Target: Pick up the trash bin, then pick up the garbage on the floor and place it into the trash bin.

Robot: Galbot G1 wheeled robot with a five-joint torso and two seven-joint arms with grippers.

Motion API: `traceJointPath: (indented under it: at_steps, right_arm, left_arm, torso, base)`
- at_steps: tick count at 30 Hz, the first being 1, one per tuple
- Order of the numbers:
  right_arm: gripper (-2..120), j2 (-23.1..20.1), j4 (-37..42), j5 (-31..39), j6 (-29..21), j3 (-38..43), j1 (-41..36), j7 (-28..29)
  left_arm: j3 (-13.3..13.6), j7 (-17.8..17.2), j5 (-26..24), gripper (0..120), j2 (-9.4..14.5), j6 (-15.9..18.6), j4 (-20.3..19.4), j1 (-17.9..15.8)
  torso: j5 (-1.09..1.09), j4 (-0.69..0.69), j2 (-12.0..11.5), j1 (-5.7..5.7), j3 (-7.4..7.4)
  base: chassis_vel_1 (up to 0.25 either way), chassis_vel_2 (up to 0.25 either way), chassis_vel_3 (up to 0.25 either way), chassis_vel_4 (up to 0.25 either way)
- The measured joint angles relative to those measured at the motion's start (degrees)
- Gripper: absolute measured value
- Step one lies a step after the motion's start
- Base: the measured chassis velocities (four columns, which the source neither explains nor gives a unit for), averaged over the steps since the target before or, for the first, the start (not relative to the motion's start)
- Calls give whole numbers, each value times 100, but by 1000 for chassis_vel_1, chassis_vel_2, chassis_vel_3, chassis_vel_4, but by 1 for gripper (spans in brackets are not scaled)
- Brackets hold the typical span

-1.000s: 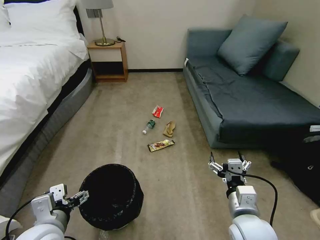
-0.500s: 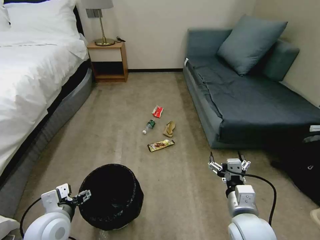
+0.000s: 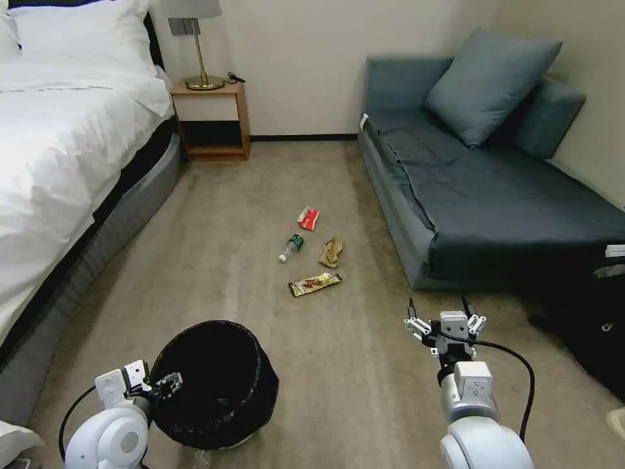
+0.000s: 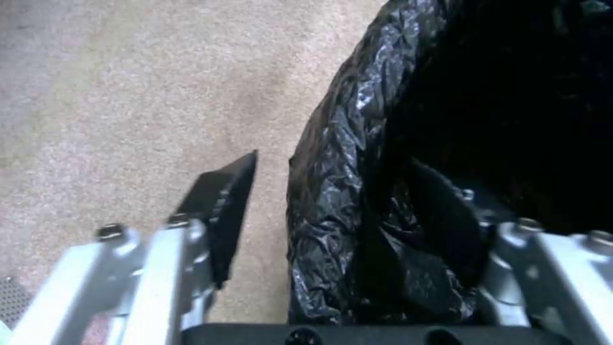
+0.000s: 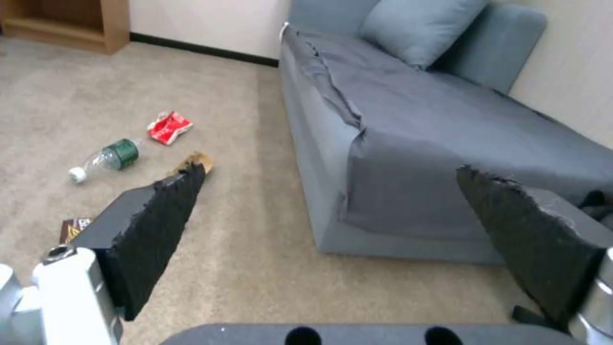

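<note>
Trash bin (image 3: 215,384) on carpet (image 3: 260,195), near edge, left of middle; left gripper (image 4: 345,225) spread, straddling bin's black-bagged rim, one finger outside, one inside; right gripper (image 3: 441,312) spread wide, empty, above carpet beside sofa (image 3: 495,195); garbage mid-carpet: red packet (image 3: 308,217), bottle (image 3: 291,247), paper bag (image 3: 331,252), snack wrapper (image 3: 315,284).

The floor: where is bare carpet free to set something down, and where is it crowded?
Free: the wide carpet between the bed and the sofa, up to the nightstand, and between the trash bin and the right gripper. Crowded: the garbage at mid-floor, and the bin rim, which the left gripper straddles.
</note>
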Motion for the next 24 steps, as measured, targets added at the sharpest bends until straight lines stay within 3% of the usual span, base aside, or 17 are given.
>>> traceJointPath:
  at_steps: [4, 13, 16, 24]
  right_arm:
    - [100, 16, -28, -20, 7, -5, 19, 9]
    - [100, -4, -78, 16, 66, -6, 23, 60]
    - [100, -23, -90, 51, 90, -6, 26, 87]
    - [100, -59, -133, 160, 312, 4, 33, 146]
  left_arm:
    - [5, 9, -31, 39, 17, 6, 17, -18]
    - [5, 34, -147, 10, 2, 9, 43, -32]
    - [0, 37, -187, 5, -21, 10, 42, -32]
    - [-165, 7, -275, 4, -99, 33, -25, 20]
  torso:
    - [-1, 0, 0, 0, 0]
    - [0, -1, 1, 0, -1]
    - [-1, -1, 1, 0, -1]
    - [-8, -2, -1, 0, 1]
  base:
    - [0, 0, 0, 0]
    - [0, 0, 0, 0]
    - [0, 0, 0, 0]
    - [0, 0, 0, 0]
